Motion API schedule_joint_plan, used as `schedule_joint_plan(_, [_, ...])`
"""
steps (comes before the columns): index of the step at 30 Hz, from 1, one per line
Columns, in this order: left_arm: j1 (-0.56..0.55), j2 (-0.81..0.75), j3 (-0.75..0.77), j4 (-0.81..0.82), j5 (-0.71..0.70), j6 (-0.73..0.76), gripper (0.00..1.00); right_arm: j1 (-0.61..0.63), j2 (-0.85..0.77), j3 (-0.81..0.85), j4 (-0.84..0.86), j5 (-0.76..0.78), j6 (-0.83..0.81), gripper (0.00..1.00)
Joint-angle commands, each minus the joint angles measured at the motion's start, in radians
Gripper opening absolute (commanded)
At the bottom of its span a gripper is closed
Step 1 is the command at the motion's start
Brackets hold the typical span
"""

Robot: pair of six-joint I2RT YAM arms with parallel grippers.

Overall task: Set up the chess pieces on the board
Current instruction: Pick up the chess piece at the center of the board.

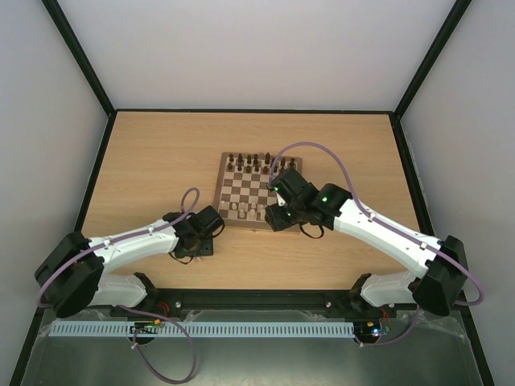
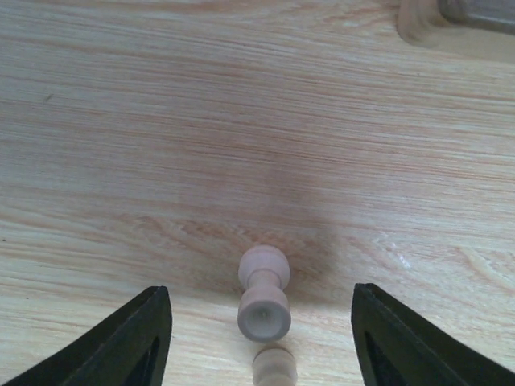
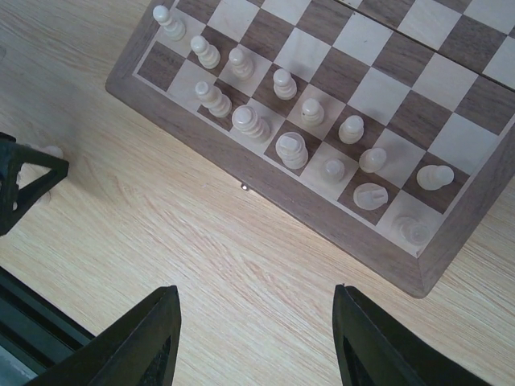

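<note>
Left wrist view: our left gripper (image 2: 259, 299) has its jaws spread around a pale chess piece (image 2: 264, 291) lying on the worktop (image 1: 161, 161), close to its near edge.
Grasp advice: we should centre on the piece's waist and close gently, since it may roll.
Other arm: our right gripper (image 3: 256, 289) is spread and empty beside the board (image 1: 256, 191).
On squares: pale pieces (image 3: 291, 149) stand in the near rows, dark pieces (image 1: 249, 161) in the far rows.

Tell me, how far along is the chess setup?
Mostly done: dark pieces line the far edge of the board; many pale pieces sit on its near rows. In hand: the left arm's open jaws flank a pale piece lying on the table. Left: that one, a second piece beside it, and the vacant squares.
</note>
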Motion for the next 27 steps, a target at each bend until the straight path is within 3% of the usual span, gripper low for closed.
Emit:
schedule_joint_plan(1, [0.028,0.029,0.023,0.012,0.046,0.047,0.59,0.009,-0.034,-0.021,-0.004,-0.008,-0.010,0.52])
schedule_joint_plan(7, [0.046,0.048,0.034,0.019,0.071,0.067,0.39,0.008,-0.040,-0.030,0.002,-0.003,-0.012,0.52])
schedule_joint_plan(23, [0.053,0.057,0.058,0.002,0.060,0.078,0.18,0.008,-0.029,-0.030,0.003,-0.002,-0.015,0.52])
schedule_joint_plan(27, [0.057,0.059,0.058,0.002,0.059,0.077,0.04,0.007,-0.031,-0.030,0.004,0.000,-0.015,0.52])
